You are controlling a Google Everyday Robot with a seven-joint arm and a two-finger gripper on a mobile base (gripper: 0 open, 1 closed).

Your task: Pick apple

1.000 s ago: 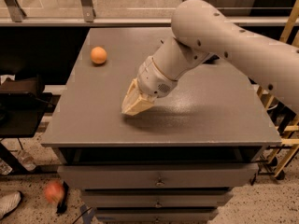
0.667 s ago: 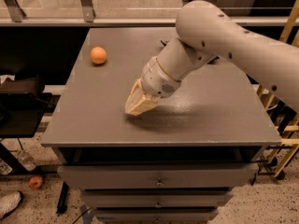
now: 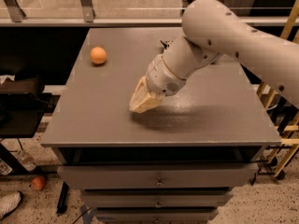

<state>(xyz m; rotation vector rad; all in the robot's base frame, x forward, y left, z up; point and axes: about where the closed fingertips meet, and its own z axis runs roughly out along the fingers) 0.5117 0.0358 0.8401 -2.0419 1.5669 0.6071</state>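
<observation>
Tool on the surface, apple down on the floor

The tool [image 3: 144, 101] sits tip-down near the middle of the surface [image 3: 93, 120], jaws pressed together on nothing. The only fruit up there is the orange [image 3: 98, 55] near the surface's back-left corner, and that is not the target. The apple [image 3: 38, 182], a small reddish ball, lies on the floor below and to the left of the surface's front-left corner. To do this step well, I judge the arm should lift clear of the surface, spread the tool before approaching, and come down on the apple from above — a round fruit on hard floor will likely roll if nudged sideways. Reaching that low may need the base to shift.
</observation>
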